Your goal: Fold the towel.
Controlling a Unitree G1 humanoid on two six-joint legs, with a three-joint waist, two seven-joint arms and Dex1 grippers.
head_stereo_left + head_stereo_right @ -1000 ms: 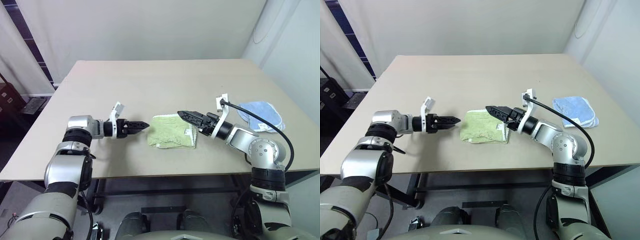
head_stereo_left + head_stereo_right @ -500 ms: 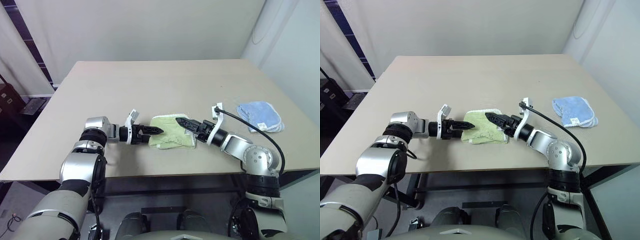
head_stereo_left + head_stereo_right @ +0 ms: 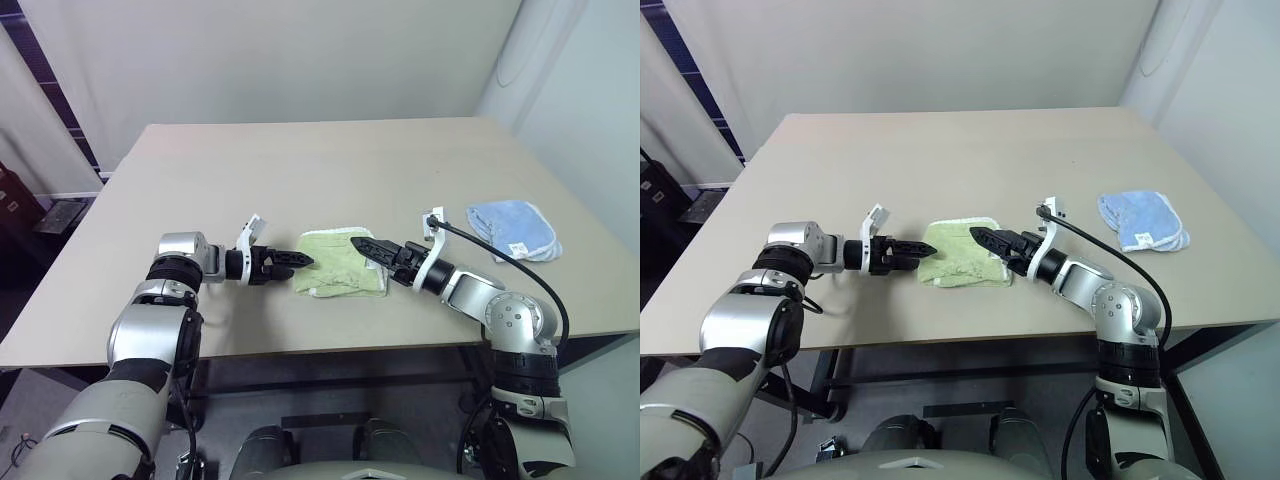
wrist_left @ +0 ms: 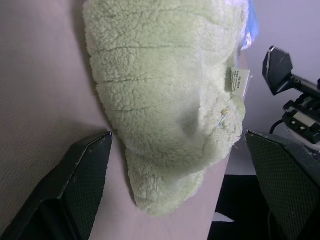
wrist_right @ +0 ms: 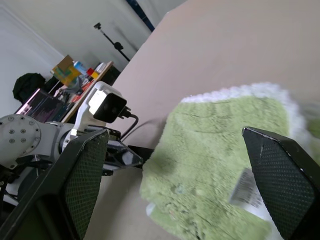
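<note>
**Folded towel between two spread grippers**

Where the table [image 3: 300,160] runs toward its near edge, the towel [image 3: 340,264] lies as a compact light-green bundle, folded over itself into a rough rectangle with a thin white edging along its far and right sides. A small white label shows on its upper layer in the left wrist view, near the right-hand end of the bundle. No box, bin or tray stands on the table — the cloth rests directly on the bare tan surface.

The left gripper [image 3: 292,262] points in from the left with its tips at the towel's left edge; its two fingers [image 4: 82,175] stand wide apart, one to each side of the bundle's near end, pinching nothing. The right gripper [image 3: 362,244] reaches in from the right and hangs over the towel's right part, its fingers [image 5: 87,165] likewise spread with nothing between them.

Well apart, toward the table's right side, lies a smaller light-blue cloth [image 3: 512,228] with a white tag.
</note>
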